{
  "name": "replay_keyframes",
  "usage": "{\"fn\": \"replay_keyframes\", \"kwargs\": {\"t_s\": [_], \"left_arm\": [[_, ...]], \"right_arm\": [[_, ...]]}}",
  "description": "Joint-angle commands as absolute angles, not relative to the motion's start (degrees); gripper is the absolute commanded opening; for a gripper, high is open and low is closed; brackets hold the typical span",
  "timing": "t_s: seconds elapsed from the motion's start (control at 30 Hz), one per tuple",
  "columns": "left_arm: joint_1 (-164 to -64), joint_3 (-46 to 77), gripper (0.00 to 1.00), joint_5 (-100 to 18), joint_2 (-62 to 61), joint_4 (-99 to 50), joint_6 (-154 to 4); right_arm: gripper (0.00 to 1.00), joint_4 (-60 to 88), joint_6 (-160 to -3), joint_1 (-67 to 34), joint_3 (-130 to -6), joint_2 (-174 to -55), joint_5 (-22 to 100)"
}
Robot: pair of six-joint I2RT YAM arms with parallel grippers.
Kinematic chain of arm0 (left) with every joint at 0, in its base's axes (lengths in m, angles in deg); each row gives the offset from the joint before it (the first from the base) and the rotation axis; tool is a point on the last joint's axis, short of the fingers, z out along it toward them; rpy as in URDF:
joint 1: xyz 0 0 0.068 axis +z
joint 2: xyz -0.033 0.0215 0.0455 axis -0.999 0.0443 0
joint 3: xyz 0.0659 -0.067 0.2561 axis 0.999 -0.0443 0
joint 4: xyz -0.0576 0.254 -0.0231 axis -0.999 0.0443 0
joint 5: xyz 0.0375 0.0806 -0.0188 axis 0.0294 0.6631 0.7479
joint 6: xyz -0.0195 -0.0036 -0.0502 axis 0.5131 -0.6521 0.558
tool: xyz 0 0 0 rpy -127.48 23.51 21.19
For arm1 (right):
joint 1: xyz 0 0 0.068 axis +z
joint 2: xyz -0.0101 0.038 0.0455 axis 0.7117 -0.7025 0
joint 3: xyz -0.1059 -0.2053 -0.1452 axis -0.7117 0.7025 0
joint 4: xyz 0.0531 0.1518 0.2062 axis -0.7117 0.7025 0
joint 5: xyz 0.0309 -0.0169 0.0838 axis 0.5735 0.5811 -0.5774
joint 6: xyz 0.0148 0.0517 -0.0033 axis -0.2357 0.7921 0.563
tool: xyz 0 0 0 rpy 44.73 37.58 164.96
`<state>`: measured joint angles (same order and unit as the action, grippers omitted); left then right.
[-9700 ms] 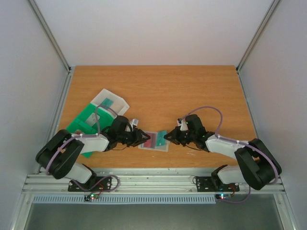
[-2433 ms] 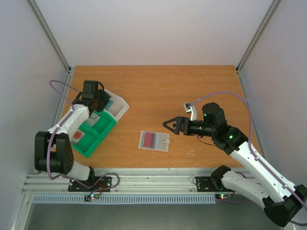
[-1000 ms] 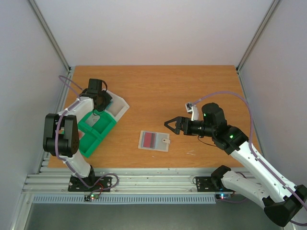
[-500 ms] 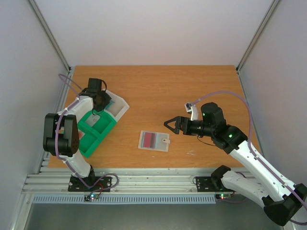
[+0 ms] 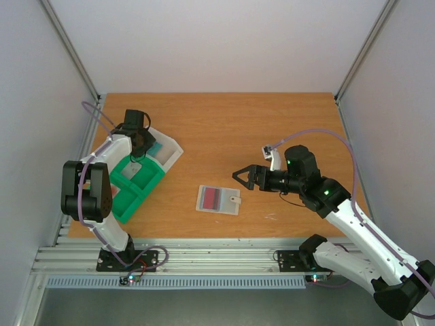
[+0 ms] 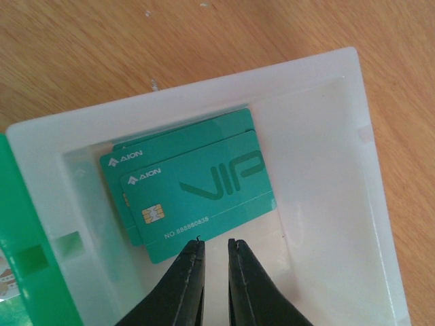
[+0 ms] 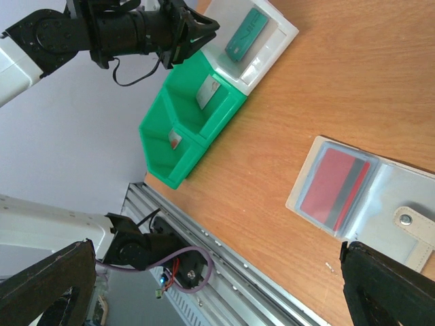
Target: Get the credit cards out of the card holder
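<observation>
1. Over the pale box (image 6: 204, 75) at the far left, the left gripper (image 6: 214, 244) has just parted its jaws slightly and grips nothing; three teal credit cards (image 6: 197, 193) lie inside the box.
2. Near centre, the card holder (image 5: 218, 200) still keeps a red card (image 7: 326, 187), so I judge the task unfinished. The right gripper (image 5: 243, 177) waits beside it with jaws wide apart.

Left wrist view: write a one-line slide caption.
Three teal cards lie overlapped in the white box, left gripper slightly parted at their edge.
</observation>
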<state>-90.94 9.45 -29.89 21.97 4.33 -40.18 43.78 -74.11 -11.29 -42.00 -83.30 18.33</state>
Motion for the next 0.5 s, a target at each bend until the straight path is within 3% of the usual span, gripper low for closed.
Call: {"fn": "replay_keyframes", "kwargs": {"t_s": [0.0,0.4,0.47], "left_arm": [[-90.64,11.53,0.19,-28.93,19.44,5.55,-42.03],[-90.71,12.23,0.74,-38.99,9.77,12.97,-48.69],[-90.76,11.0,0.76,-40.45,7.85,14.39,-50.16]], "right_arm": [[0.99,45.29,-74.76,-11.27,-43.56,-83.42,18.81],[0.98,53.43,-74.85,-11.27,-44.25,-83.1,25.56],[0.98,53.26,-74.86,-11.32,-44.02,-83.27,24.84]]}}
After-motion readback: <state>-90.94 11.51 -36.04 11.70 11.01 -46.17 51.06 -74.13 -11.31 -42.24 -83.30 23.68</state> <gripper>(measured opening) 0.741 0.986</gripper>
